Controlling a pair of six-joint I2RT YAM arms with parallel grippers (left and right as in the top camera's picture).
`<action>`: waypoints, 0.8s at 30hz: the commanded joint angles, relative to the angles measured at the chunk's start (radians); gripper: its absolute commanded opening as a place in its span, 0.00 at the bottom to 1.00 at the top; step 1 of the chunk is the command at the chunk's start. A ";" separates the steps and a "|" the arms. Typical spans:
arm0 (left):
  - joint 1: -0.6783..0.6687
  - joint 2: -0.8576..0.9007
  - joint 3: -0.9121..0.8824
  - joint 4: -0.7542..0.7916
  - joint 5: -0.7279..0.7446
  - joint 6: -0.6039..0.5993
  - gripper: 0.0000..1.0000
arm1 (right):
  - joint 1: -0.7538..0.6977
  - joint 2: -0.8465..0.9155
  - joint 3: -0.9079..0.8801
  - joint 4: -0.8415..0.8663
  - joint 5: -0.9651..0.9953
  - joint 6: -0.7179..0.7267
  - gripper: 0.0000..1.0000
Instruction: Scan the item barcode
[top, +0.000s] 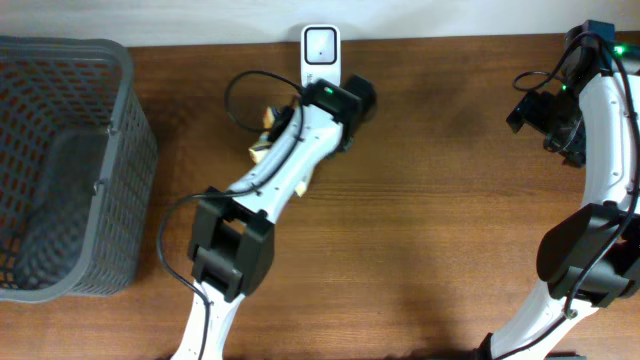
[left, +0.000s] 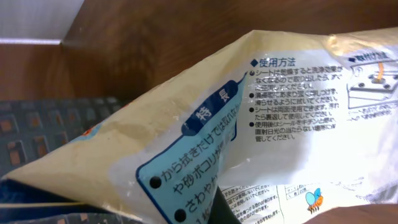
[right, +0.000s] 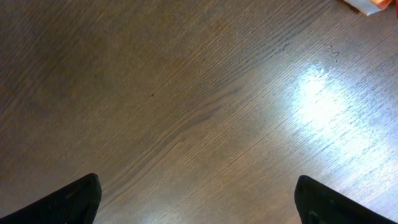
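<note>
My left hand (left: 221, 213) is clamped on the packet (left: 249, 112), just left of the scanner (top: 321, 50) at the worktop's far edge.

Grey plastic lattice basket (top: 130, 200) sits on brown wooden table (top: 430, 200) at far left. White upright barcode scanner (top: 321, 50) at table's back edge, centre. Cream printed plastic packet (top: 262, 150) just front-left of scanner, between scanner and basket, partly under left arm (top: 290, 165). Right arm (top: 600, 150) far right, well apart from packet.
</note>
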 joint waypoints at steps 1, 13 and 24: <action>-0.078 -0.017 -0.018 0.021 -0.267 0.000 0.00 | 0.004 -0.002 0.011 -0.002 0.009 0.005 0.99; 0.210 -0.006 -0.143 0.173 -0.586 -0.103 0.00 | 0.004 -0.002 0.011 -0.002 0.009 0.005 0.99; -0.073 -0.006 -0.185 0.177 0.127 -0.044 0.59 | 0.004 -0.002 0.011 -0.002 0.009 0.005 0.99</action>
